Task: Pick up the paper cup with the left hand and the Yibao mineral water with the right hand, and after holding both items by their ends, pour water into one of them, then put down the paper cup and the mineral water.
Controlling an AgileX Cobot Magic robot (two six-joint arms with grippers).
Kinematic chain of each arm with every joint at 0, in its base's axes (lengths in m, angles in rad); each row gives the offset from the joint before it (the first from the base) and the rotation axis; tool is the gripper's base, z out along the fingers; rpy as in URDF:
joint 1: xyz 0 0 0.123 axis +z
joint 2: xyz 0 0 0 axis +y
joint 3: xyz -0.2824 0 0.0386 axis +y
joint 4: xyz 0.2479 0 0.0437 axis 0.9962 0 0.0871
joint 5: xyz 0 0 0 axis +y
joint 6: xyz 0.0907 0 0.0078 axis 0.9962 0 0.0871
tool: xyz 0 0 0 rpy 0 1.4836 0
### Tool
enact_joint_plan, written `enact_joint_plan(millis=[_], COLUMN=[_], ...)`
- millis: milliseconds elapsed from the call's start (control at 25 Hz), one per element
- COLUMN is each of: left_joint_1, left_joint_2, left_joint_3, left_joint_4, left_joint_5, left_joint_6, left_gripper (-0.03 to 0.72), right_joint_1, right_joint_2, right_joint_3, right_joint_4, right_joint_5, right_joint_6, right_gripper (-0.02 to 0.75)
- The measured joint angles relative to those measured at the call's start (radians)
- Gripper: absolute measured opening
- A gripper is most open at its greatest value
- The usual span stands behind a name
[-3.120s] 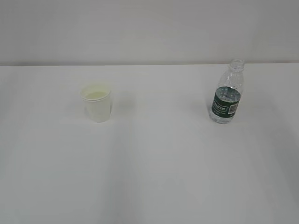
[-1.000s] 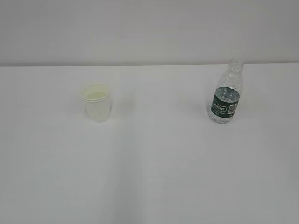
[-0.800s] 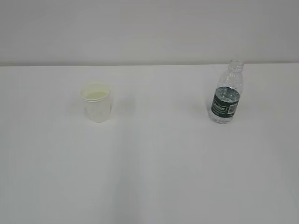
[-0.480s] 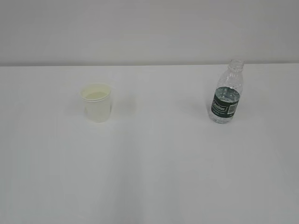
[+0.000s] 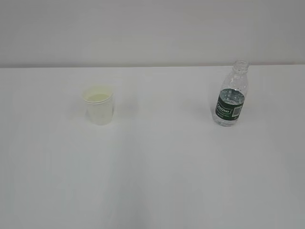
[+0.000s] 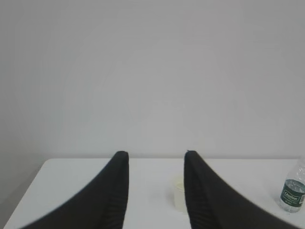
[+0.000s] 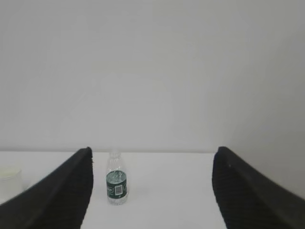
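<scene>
Paper cup (image 5: 99, 105) and Yibao mineral water (image 5: 231, 94) stand well apart mid-table; both hands' fingers (image 6: 114, 191) (image 7: 66, 191) gape, empty.

The left hand (image 6: 156, 160) is seen with its two black fingers (image 6: 114, 191) parted and empty. The paper cup (image 6: 179, 194) is partly hidden behind the right finger, on the white table (image 6: 71, 181). The Yibao mineral water (image 6: 291, 193) stands upright, well apart at the right edge.
</scene>
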State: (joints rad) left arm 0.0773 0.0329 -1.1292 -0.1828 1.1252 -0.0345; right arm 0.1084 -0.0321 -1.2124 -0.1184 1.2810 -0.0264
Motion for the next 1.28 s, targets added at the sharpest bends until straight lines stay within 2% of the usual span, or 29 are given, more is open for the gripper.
enact_joint_plan(millis=[240, 1280], left_joint_1=[0.000, 0.000], left_joint_2=[-0.025, -0.025], left_joint_3=[0.094, 0.404], left_joint_4=[0.000, -0.031], left_joint_5=[-0.002, -0.045], left_joint_6=[0.000, 0.000], left_gripper=[0.276, 0.244], right_joint_1=[0.000, 0.000], right_joint_2=[0.000, 0.000], right_joint_3=[0.111, 0.452], right_joint_4=[0.042, 0.047], right_joint_5=[0.002, 0.004], right_joint_6=[0.005, 0.005], right_gripper=[0.589, 0.589])
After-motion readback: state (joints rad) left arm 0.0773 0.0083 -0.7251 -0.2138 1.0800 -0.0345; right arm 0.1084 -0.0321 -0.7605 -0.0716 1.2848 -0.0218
